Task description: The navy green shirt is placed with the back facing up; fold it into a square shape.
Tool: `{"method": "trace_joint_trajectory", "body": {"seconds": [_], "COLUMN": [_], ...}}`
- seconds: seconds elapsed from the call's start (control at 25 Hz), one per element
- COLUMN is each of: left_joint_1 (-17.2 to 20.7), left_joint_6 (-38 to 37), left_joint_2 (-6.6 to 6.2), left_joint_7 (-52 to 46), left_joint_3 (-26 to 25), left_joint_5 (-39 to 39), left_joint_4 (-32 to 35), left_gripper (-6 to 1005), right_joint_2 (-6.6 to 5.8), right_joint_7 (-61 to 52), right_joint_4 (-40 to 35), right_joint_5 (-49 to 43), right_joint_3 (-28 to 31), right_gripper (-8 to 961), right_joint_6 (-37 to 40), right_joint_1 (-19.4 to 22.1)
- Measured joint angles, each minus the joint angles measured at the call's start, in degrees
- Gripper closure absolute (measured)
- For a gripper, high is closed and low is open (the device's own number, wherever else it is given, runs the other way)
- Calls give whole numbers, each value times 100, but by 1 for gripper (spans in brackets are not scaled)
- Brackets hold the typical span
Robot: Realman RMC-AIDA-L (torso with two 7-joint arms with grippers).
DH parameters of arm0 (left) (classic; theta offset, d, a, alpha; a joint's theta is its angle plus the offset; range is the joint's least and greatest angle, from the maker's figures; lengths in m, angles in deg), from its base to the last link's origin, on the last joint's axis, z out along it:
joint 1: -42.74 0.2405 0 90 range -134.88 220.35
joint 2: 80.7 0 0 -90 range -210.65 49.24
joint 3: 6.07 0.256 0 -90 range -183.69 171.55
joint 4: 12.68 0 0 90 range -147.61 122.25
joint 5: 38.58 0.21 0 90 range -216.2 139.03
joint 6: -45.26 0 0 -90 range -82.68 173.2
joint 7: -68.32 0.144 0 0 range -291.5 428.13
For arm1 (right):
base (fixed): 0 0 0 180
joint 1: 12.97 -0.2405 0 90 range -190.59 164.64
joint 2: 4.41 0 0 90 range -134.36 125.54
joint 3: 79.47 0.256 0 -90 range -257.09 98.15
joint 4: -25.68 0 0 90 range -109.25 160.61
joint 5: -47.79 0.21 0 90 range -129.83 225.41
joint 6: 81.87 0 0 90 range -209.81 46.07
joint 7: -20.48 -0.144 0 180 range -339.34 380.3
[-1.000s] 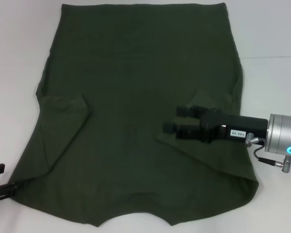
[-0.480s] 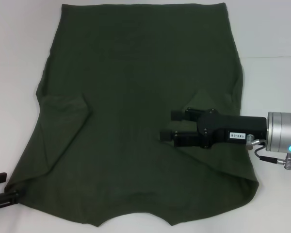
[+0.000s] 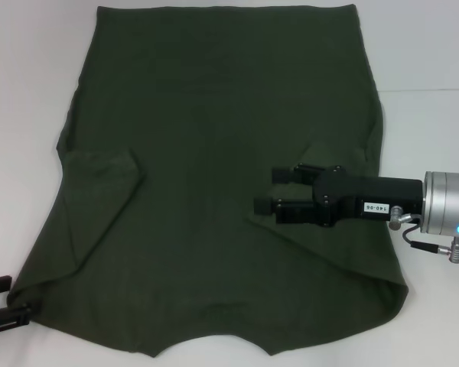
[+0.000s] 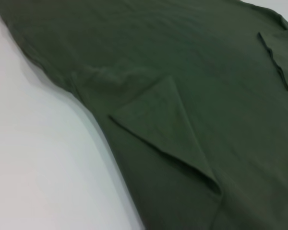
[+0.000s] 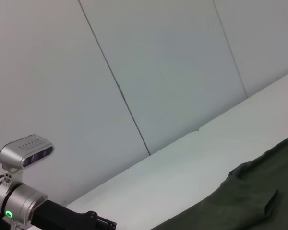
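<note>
**Shirt flat on the bench, right fingers spread over its folded sleeve**

The navy green shirt (image 3: 214, 176) lies spread on the white bench (image 3: 428, 53), plain side up, filling most of the head view. Both sleeves are turned inward onto the body; the right sleeve fold (image 3: 329, 164) lies just under and beside the right gripper (image 3: 275, 189), and the left sleeve fold (image 3: 107, 172) is well apart from those fingers. The right gripper reaches in from the shirt's right edge, its two fingers (image 3: 266, 204) apart, with dark cloth visible between them and nothing clamped.

Bare bench runs along both long edges of the shirt, wider beyond the right arm. The left gripper (image 3: 0, 310) sits at the shirt's near left corner, just beside the shoulder; I cannot tell whether its fingers are apart or together.

The left wrist view shows what the head view only hints at: the left sleeve's triangular flap (image 4: 168, 129) lying flat with a crisp edge, and bare bench (image 4: 33, 167) beside the shirt's side seam. The right wrist view looks away across the bench to a panelled wall (image 5: 134, 72), catching a strip of shirt (image 5: 259, 196) and the left arm far off.
</note>
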Motion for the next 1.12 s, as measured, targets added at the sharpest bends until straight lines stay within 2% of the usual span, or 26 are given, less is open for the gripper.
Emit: {"method": "trace_joint_trajectory", "body": {"seconds": [1.12], "left_joint_1": [-209], "left_joint_6": [-491], "left_joint_2": [-8], "left_joint_7": [19], "left_joint_3": [94], "left_joint_5": [85], "left_joint_4": [-125], "left_gripper": [265], "right_joint_2": [10], "right_joint_7": [21], "right_joint_4": [0], "right_joint_5": [0], "right_joint_3": [152], "right_gripper": [29], "right_joint_6": [33], "right_joint_1": [43]}}
